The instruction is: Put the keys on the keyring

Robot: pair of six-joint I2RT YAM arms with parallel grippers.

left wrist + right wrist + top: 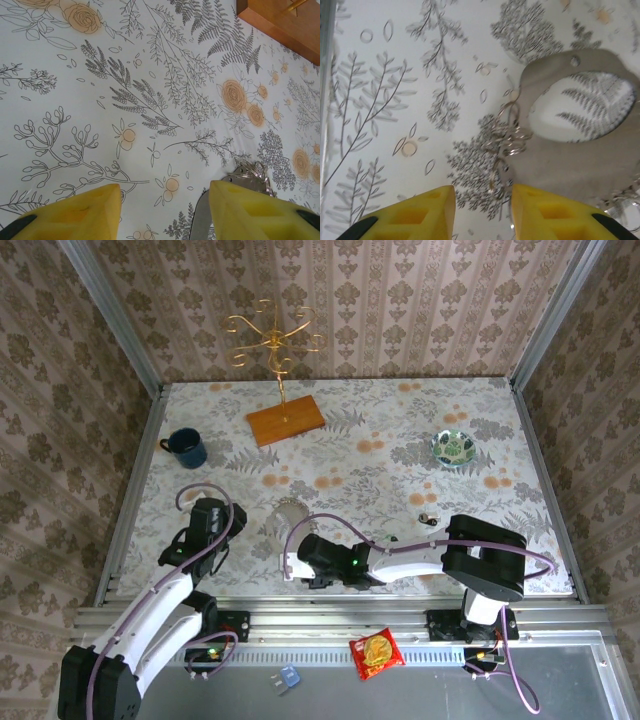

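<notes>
The keyring (290, 512) is a thin grey loop lying flat on the flowered table (380, 470) between my two arms. Up close it is a flat grey band (580, 155) with small wire rings (509, 136) on its edge. Two tiny dark keys (424, 501) (428, 520) lie apart to the right. My right gripper (482, 189) (293, 564) hangs low and open, the small rings just ahead of its gap. My left gripper (165, 186) (222, 512) is open with nothing in it, and the keyring's band (200, 220) runs by its right finger (250, 210).
A gold hook stand on a wooden base (285, 420) (285, 20) stands at the back. A blue mug (187, 447) sits far left and a small patterned bowl (454, 448) far right. The metal rail (325, 75) runs close by my right gripper. A snack packet (376, 652) lies on the front ledge.
</notes>
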